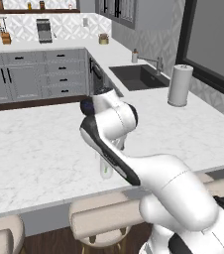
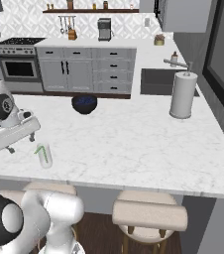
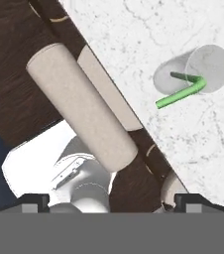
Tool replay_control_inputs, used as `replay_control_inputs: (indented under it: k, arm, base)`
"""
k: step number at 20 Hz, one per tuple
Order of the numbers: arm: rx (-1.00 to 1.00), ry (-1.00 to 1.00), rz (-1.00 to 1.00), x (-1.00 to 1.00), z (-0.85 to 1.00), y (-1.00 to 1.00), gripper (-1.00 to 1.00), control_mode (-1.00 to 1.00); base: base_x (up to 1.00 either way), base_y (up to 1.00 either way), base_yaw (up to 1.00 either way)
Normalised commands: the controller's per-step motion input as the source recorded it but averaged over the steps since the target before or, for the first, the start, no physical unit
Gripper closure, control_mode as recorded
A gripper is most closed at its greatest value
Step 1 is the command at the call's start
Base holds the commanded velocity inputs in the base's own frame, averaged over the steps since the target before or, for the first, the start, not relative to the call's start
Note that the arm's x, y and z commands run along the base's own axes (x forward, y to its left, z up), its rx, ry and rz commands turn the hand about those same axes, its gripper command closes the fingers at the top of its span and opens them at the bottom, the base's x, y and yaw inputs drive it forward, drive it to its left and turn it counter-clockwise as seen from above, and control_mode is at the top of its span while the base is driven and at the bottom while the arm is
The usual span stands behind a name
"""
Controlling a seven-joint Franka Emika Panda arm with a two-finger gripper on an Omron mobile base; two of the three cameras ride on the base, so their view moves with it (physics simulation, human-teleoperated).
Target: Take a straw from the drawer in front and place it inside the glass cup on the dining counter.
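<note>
Straw (image 3: pixel 181 92) sits inside the glass cup (image 3: pixel 196 69), which you see at the upper right of the hand view, standing on the marble surface (image 2: pixel 134 144) near its front edge. Your hand (image 2: pixel 15 133), at the left of the right base frame, holds nothing; it is wide open. Farther back sits a blue bowl (image 2: pixel 84 103).

Home kitchen, rendered, oven (image 2: pixel 19 68) and grey cabinets (image 2: pixel 86 72) upper left of right base view, sink (image 1: pixel 139 77) upper right of left base view, marble island (image 2: pixel 134 144) centre, beige stools (image 2: pixel 149 214) along bottom.
</note>
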Motion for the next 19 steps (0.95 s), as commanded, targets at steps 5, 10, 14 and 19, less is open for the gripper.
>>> replay_control_inputs:
  k: [5,10,14,19]
  arm:
    - [0.01,-0.11,-0.01,-0.46,0.32,-0.66,-1.00,-1.00]
    - [0.01,-0.01,-0.09,-0.05,0.36,-0.68,-1.00,-1.00]
    - [0.00,0.00,-0.14,0.00,0.26,-0.54,-1.00,-1.00]
    - [0.00,0.00,-0.17,0.00,0.16,-0.54,-1.00,-1.00]
  base:
    - [0.00,0.00,0.00]
    - [0.00,0.00,0.00]
    - [0.00,0.00,0.00]
    - [0.00,0.00,0.00]
